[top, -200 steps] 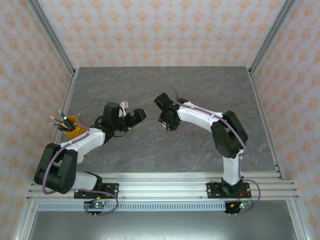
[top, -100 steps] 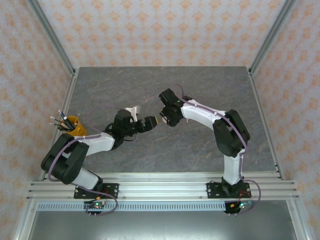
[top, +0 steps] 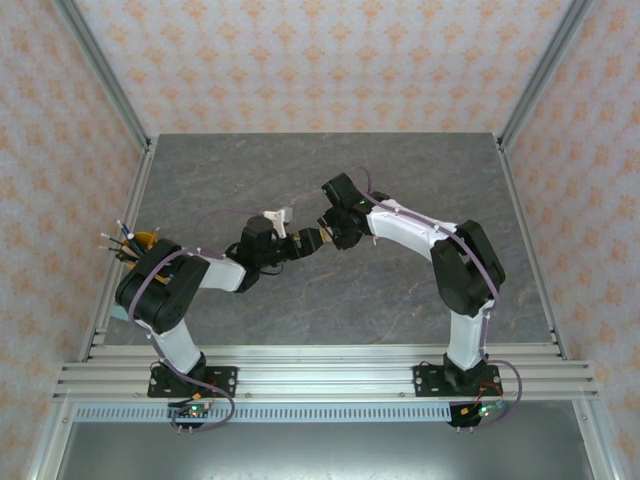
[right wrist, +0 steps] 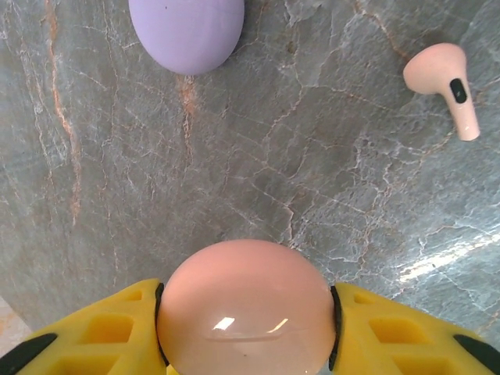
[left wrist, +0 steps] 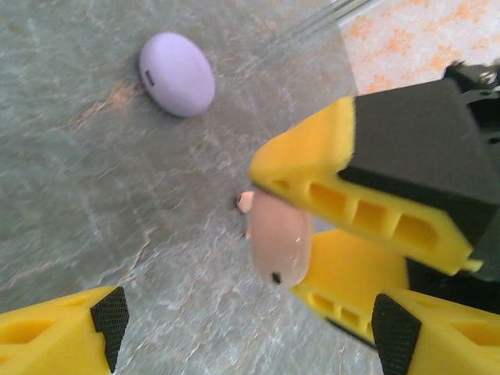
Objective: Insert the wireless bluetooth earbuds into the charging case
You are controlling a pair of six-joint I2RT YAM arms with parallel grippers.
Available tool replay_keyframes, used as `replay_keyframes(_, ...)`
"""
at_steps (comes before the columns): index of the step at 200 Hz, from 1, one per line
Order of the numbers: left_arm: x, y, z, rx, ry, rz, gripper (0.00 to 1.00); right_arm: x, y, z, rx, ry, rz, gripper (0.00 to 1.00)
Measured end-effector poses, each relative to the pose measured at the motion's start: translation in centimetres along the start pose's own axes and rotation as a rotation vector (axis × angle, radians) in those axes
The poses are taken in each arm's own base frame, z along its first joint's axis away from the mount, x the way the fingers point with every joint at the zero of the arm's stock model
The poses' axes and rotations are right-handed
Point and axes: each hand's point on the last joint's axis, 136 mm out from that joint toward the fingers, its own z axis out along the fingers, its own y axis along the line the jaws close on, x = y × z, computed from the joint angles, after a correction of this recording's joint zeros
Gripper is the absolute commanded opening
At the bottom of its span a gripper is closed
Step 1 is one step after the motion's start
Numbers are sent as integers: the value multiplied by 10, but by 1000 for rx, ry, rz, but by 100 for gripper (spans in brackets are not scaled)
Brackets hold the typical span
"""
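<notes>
My right gripper [right wrist: 246, 316] is shut on the pale pink charging case [right wrist: 246, 301], holding it by its sides well above the table. In the left wrist view the same case [left wrist: 280, 238] is closed and sits edge-on between the right gripper's yellow fingers [left wrist: 328, 187]. A pale pink earbud [right wrist: 445, 78] lies on the table beyond it, and its tip [left wrist: 245, 202] peeks out behind the case. My left gripper [left wrist: 246, 336] is open and empty, its tips just short of the held case. From above, the left gripper [top: 303, 242] and the right gripper [top: 327, 237] almost meet mid-table.
A closed lilac case [left wrist: 176, 74] lies on the grey marble table [top: 400, 180], also seen past the pink case [right wrist: 186, 31]. A yellow cup of pens [top: 135, 248] stands at the table's left edge. Metal frame posts border the table.
My left arm has stretched right toward the centre, bringing its gripper up to the right gripper, and its jaws have narrowed a little. The right gripper shifted slightly back, still holding the pink case.
</notes>
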Motion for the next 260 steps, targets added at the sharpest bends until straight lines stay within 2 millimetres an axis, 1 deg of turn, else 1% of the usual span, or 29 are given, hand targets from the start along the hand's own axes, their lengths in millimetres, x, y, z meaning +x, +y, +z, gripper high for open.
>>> replay_keyframes(21,-1,-5,6,25,-3,0,79,1,-1,1,-5,9,12,45)
replay_keyframes(53,-2,-5,13,42,-1,-16,74,-1,-3,3,-9,18,33,45)
replay_keyframes(85,-1,-8,20,60,0,-19,70,-1,1,0,-31,29,49,45)
replay_keyframes(112,-4,-12,21,75,-9,-18,68,1,5,-2,-61,41,68,44)
replay_keyframes(145,-5,-13,21,80,-13,-23,62,3,7,0,-81,59,92,44)
replay_keyframes(177,-6,-14,22,88,-20,-21,54,4,9,-2,-93,66,101,44)
replay_keyframes(192,-6,-13,24,87,-20,-21,51,5,10,-4,-100,68,104,44)
replay_keyframes(231,-9,-21,26,104,-24,-11,38,3,11,-11,-120,65,113,44)
replay_keyframes(245,-9,-22,26,107,-24,-9,36,3,9,-13,-121,65,113,44)
replay_keyframes(260,-9,-22,27,106,-24,-9,31,3,8,-14,-124,65,113,44)
